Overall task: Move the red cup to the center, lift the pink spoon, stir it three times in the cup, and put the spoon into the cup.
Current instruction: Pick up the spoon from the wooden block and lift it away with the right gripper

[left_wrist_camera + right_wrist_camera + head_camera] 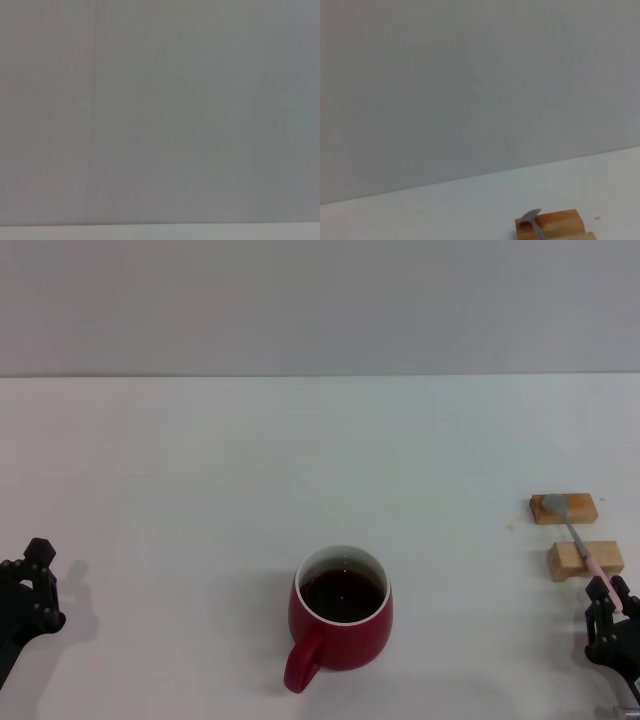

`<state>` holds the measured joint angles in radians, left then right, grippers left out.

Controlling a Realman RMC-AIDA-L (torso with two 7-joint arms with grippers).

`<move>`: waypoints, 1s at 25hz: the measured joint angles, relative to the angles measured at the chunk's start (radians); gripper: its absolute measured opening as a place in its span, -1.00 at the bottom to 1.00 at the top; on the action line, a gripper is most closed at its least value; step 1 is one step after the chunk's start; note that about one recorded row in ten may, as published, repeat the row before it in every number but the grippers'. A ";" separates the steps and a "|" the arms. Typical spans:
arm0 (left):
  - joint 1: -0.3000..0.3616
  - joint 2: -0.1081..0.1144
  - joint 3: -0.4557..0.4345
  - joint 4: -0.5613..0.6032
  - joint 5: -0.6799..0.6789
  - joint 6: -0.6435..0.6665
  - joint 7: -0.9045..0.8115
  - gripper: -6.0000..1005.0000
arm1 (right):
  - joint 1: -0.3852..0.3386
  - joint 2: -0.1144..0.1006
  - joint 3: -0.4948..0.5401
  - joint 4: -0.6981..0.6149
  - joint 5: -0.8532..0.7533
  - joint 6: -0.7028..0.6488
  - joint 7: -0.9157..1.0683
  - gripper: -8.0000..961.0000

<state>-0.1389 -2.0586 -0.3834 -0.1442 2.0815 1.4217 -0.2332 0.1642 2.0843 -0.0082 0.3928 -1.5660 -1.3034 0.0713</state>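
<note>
The red cup [342, 624] stands upright on the white table at the front centre, with dark liquid inside and its handle turned toward me and to the left. The pink spoon [582, 547] lies across two wooden blocks at the right, its grey bowl on the far block and its pink handle pointing toward me. The spoon's bowl also shows in the right wrist view [530, 218]. My right gripper [611, 592] is closed on the handle's near end, one finger on each side of it. My left gripper [25, 565] is shut and empty at the front left, well away from the cup.
The two small wooden blocks, far [580, 509] and near [563, 561], sit one behind the other at the right; the far one also shows in the right wrist view [560, 223]. A grey wall rises behind the table's far edge [320, 377].
</note>
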 joint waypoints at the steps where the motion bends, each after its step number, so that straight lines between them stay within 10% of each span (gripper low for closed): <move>1: -0.001 0.000 0.000 0.000 0.000 0.000 0.000 -0.99 | 0.000 0.000 0.000 0.001 0.000 -0.002 -0.008 -0.85; 25: -0.028 -0.003 0.000 -0.014 0.000 0.006 -0.003 -0.99 | 0.083 -0.025 -0.003 0.065 -0.135 -0.335 -0.119 -0.93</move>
<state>-0.1673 -2.0616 -0.3835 -0.1580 2.0815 1.4282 -0.2360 0.2472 2.0592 -0.0110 0.4576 -1.7009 -1.6386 -0.0473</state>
